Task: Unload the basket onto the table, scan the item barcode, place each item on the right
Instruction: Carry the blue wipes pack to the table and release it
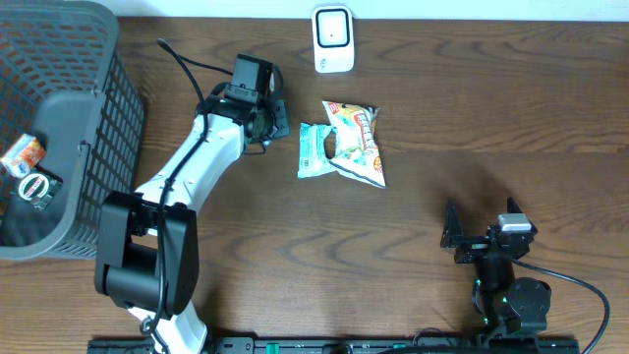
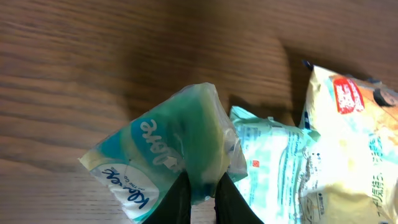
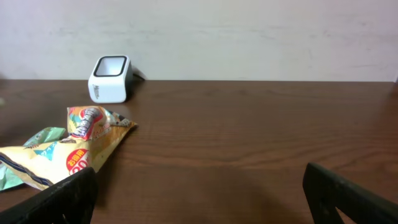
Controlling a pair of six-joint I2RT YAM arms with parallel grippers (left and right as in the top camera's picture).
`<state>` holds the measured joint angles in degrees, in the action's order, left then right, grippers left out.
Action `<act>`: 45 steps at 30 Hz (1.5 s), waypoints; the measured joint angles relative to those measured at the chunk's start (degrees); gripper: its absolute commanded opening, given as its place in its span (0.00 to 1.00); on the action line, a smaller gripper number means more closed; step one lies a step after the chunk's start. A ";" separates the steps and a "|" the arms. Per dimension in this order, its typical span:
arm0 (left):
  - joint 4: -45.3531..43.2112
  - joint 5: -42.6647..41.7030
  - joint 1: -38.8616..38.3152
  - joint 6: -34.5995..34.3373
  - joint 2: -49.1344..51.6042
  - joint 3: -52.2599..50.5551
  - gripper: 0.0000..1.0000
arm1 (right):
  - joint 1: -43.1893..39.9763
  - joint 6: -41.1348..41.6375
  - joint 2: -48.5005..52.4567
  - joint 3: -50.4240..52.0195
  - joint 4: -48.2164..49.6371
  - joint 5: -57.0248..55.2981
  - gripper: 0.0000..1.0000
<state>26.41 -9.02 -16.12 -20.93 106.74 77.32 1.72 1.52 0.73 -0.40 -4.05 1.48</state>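
Observation:
A teal and white tissue pack is pinched at its edge between the black fingers of my left gripper, which is shut on it well above the wood. In the overhead view that gripper sits left of the pile and hides the pack. Beside it lie a pale green packet and a yellow snack bag. The white barcode scanner stands at the table's back edge. My right gripper rests near the front right, open, nothing between its fingers.
A dark mesh basket fills the far left and holds a few small items. The left arm's white links run diagonally from the front left towards the pile.

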 measured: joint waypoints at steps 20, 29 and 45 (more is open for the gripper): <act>2.86 0.00 -2.75 -0.09 0.00 0.00 0.96 | 0.00 0.02 0.00 0.00 0.02 0.00 0.99; 11.39 -3.32 -2.75 -1.31 0.00 0.00 0.98 | 0.00 0.02 0.00 0.00 0.00 0.00 0.99; 13.64 -17.51 -2.34 2.84 -2.75 0.28 0.98 | 0.00 0.02 0.00 0.00 0.00 0.00 0.99</act>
<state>40.05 -26.52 -18.46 -18.09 103.98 77.60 1.72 1.54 0.73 -0.40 -4.05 1.48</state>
